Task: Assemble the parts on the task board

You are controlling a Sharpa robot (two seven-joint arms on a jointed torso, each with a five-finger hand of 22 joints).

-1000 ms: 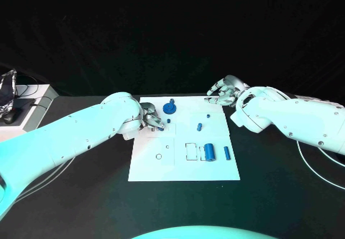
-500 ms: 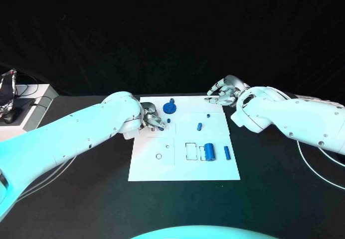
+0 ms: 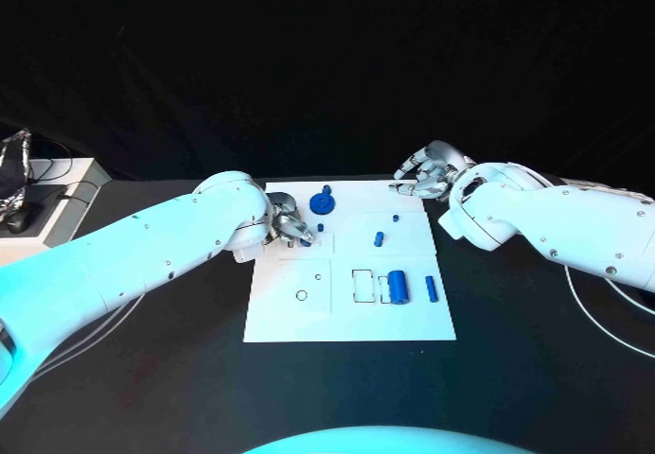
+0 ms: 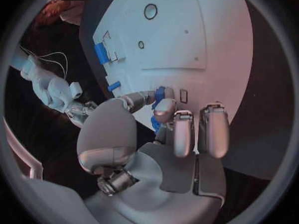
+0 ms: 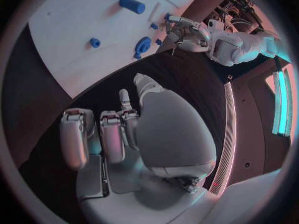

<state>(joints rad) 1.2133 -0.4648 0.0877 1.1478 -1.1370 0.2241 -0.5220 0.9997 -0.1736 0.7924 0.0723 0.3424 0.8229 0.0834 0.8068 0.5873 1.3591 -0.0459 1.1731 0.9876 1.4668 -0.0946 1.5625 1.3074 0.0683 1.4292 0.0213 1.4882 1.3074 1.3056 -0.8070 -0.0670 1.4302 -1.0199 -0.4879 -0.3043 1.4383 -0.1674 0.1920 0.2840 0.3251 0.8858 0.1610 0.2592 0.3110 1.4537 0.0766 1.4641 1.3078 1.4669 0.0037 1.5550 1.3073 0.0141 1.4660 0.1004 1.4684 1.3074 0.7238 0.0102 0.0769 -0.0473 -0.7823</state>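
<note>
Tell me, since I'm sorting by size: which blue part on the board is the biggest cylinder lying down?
The thick blue cylinder beside the white slots, left of the thin blue rod; the other blue parts are smaller.

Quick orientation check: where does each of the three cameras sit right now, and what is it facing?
Head view: on the robot's head, looking down at the task board; both white arms enter, the left hand at the board's left edge, the right hand off its far right corner.
Left wrist view: behind the left hand, facing along the board.
Right wrist view: behind the right hand, facing the board across dark table.
Only the left wrist view shows the large blue cylinder.
</note>
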